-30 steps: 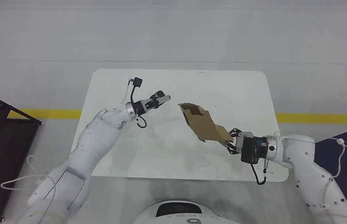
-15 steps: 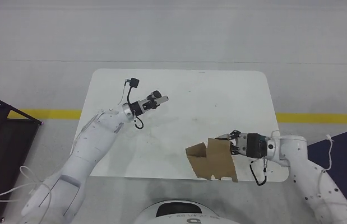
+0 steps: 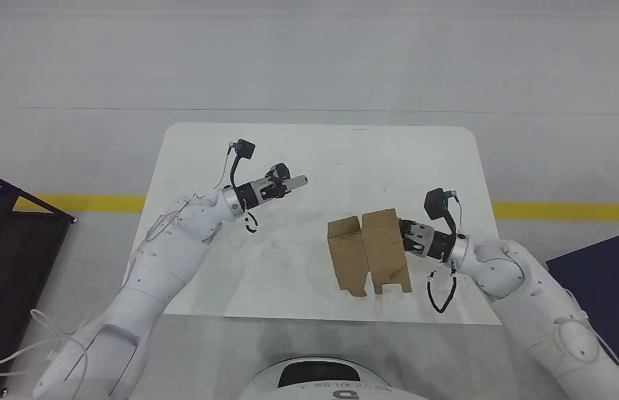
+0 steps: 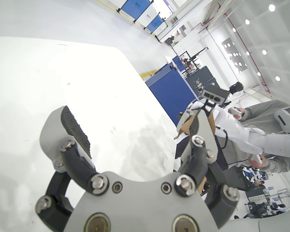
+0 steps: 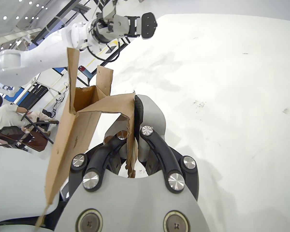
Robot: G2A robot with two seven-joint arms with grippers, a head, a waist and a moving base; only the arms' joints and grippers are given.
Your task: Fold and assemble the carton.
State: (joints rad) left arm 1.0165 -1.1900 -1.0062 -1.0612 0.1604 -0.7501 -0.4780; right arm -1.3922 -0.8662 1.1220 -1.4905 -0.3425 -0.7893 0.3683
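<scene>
The carton (image 3: 367,252) is plain brown cardboard, half opened into a skewed tube, with loose flaps jutting from its ends and one ragged edge. It is over the near right part of the white table (image 3: 389,150). The right gripper (image 3: 414,240) is clamped on one of its walls. The left gripper (image 3: 294,182) hangs well apart over the table's left half, jaws spread wide, holding nothing.

Robotics lab in large hall: high ceiling, spotlights (image 4: 271,7), blue partitions (image 4: 136,2), yellow floor line (image 3: 559,211), pale floor (image 3: 309,60), equipment racks (image 4: 192,57), white table (image 3: 389,160).
</scene>
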